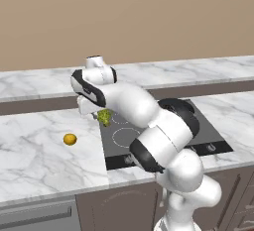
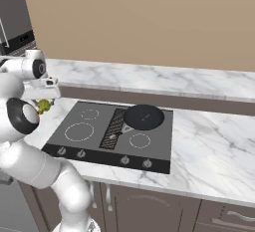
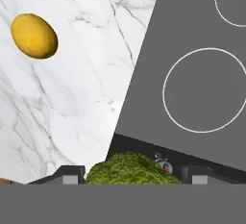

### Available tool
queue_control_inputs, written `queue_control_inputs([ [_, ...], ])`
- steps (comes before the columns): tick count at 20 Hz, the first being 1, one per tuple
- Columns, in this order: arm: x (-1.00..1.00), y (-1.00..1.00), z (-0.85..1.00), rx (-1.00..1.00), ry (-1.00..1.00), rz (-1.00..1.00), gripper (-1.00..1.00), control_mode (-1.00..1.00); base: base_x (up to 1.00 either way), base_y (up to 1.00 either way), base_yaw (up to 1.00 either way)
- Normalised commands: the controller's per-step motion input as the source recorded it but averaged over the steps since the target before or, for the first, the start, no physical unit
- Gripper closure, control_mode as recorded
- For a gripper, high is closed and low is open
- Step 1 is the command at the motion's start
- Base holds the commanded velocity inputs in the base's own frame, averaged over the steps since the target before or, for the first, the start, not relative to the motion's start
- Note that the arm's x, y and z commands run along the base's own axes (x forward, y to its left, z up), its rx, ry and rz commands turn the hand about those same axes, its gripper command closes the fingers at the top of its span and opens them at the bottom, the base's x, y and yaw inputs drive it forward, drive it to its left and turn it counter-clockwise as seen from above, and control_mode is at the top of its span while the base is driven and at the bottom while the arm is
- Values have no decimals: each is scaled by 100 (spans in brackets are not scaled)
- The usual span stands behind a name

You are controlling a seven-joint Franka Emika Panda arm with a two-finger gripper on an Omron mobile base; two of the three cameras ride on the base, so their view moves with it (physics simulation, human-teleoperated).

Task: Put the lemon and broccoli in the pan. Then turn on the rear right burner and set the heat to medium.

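One bumpy green broccoli [image 3: 129, 169] clamped in the gripper [image 3: 129, 174], smooth yellow-orange lemon [image 3: 34, 36] on marble counter [image 3: 72, 98]

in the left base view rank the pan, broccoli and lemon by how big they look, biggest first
1. pan, though the arm hides part of it
2. broccoli
3. lemon
Broccoli and lemon look close in size.

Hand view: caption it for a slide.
End effector closed on the broccoli above the cooktop edge, lemon lying on the marble counter.
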Motion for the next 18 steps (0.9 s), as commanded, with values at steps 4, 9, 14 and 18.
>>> queue_control_inputs([
  [4, 2, -88, 42, 2, -14, 24, 100, -100, 0, 0, 0],
  [9, 0, -95, 18, 10, -11, 22, 100, -100, 0, 0, 0],
  [14, 0, -100, 0, 16, -9, 15, 100, -100, 0, 0, 0],
  [18, 0, -100, 0, 13, -5, 9, 100, -100, 0, 0, 0],
])
